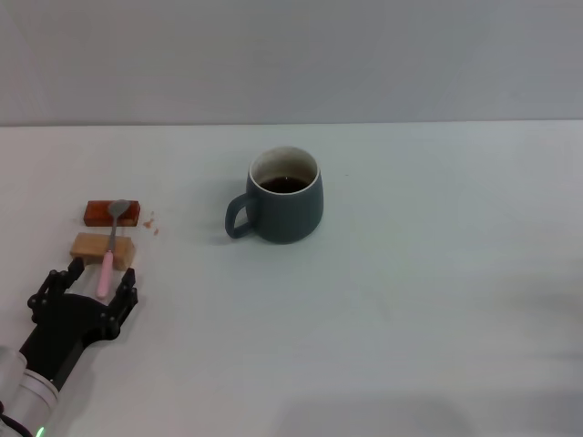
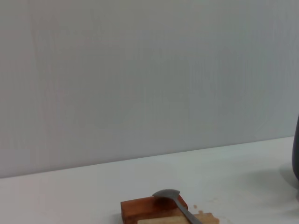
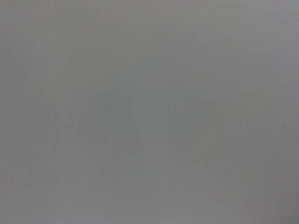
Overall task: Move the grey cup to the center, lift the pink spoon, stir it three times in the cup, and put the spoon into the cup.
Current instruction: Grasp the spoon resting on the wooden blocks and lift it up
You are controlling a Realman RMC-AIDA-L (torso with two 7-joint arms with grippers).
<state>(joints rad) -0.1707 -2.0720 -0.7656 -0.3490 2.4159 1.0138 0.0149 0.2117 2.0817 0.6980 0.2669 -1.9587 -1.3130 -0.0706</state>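
Two blocks carry my pink spoon [image 1: 109, 246], grey bowl on the red-brown block [image 1: 113, 213]. My left gripper [image 1: 102, 280] gapes around its handle tip; bare table [image 1: 410, 300] beyond.

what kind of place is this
Probably a lab test bench rather than a kitchen: a bare white table against a blank wall, one grey cup, and a pink spoon propped on two blocks.
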